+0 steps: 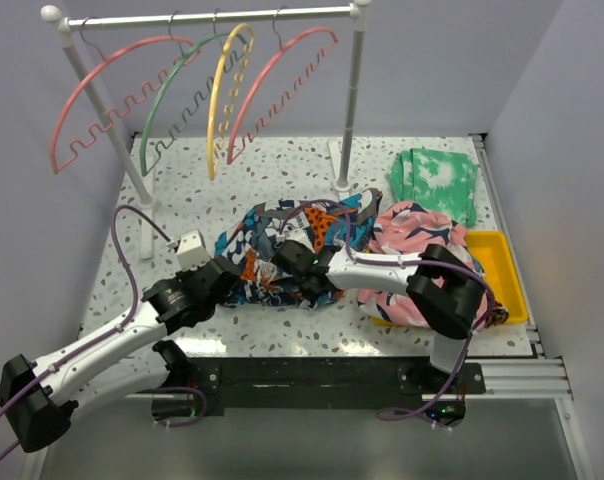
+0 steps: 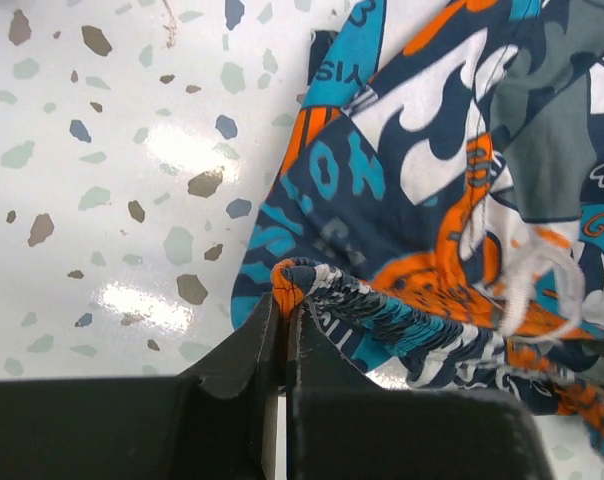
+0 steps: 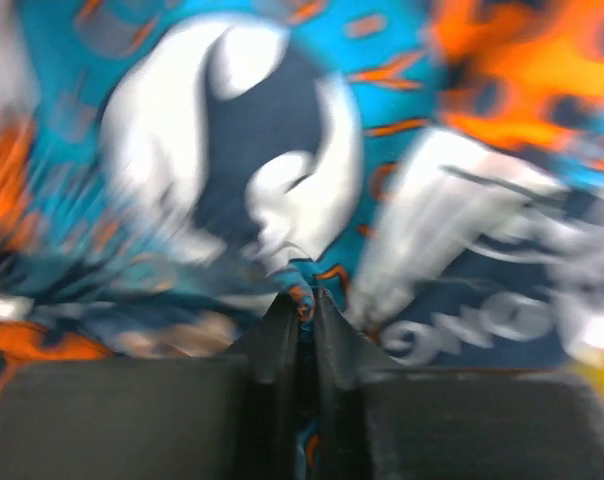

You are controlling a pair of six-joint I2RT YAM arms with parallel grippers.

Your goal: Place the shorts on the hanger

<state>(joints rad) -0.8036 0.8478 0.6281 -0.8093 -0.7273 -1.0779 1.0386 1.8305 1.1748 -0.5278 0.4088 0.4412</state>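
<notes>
The shorts (image 1: 270, 228) lie in a crumpled heap on the speckled desk (image 1: 282, 165), near the middle and in front of the white rack (image 1: 212, 18). They are not on any hanger. The left fingers (image 2: 244, 352) are pressed together on the stretchy band at the left edge of the shorts, and a small orange and blue bit of cloth pokes up between them. The right fingers (image 3: 282, 335) are together too, pinching a little fold of the blue and white cloth further in; that close-up view is blurry. From above, both arms reach in from the near edge and meet at the heap, the left one at its left side. Four hangers hang from the rack's rail: a pink hanger (image 1: 132, 46) on the left, then a green hanger (image 1: 154, 120), a yellow hanger (image 1: 215, 100) and a second pink hanger (image 1: 282, 47). To the right of the shorts sits a pink flowery garment (image 1: 412, 235), touching them. Behind that lies a green and white cloth (image 1: 437, 180), and a yellow tray (image 1: 497, 262) sits at the right edge.
</notes>
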